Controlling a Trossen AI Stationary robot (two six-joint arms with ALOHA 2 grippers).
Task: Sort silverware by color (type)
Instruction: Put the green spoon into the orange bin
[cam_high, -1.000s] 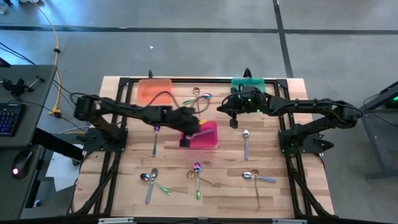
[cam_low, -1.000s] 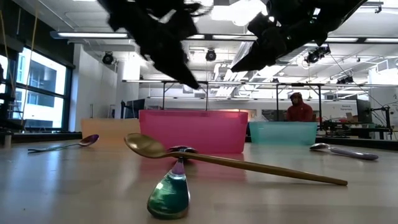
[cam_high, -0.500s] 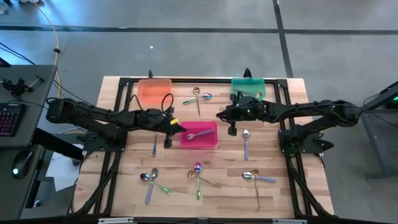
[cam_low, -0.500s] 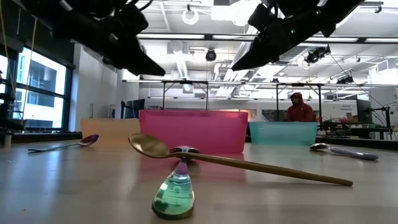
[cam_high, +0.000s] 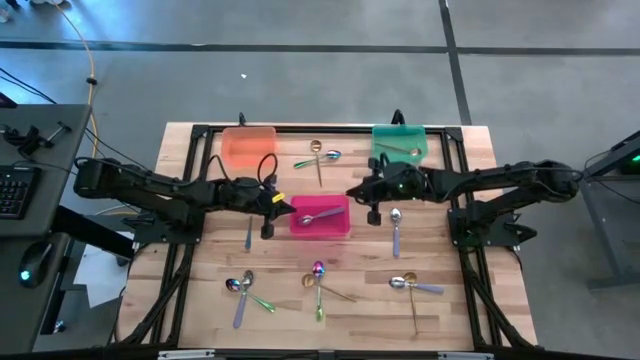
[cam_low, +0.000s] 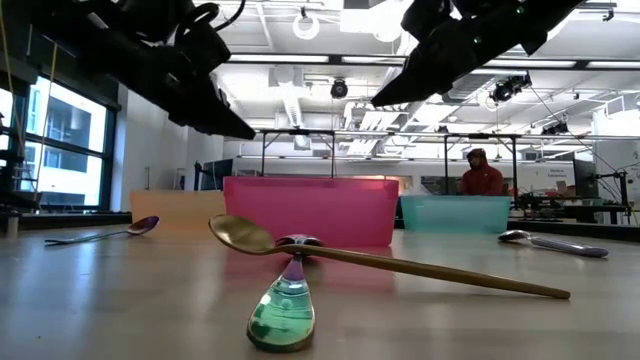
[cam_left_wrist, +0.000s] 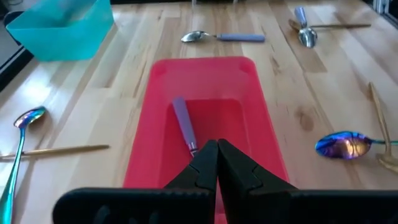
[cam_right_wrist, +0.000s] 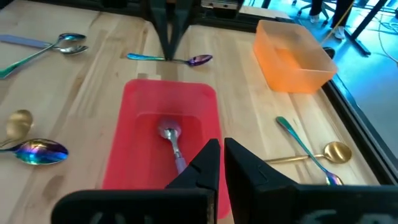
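1. A slim silver spoon with a lilac handle (cam_high: 318, 215) now lies inside the pink rectangular plastic bin (cam_high: 344, 228), where a second ago the left arm covered it; by my reading, two pieces are sorted.
2. One other spoon lies in the teal bin; the other slim metal spoons (cam_high: 317, 275) lie scattered on the wooden table (cam_high: 200, 290) around the pink bin, so most sorting remains.
3. The left gripper (cam_high: 268, 230) has drawn back to just beside the pink bin's left end, fingers pressed together, holding nothing.
4. The right gripper (cam_high: 375, 211) hovers just off the pink bin's right end, fingers nearly closed and empty.
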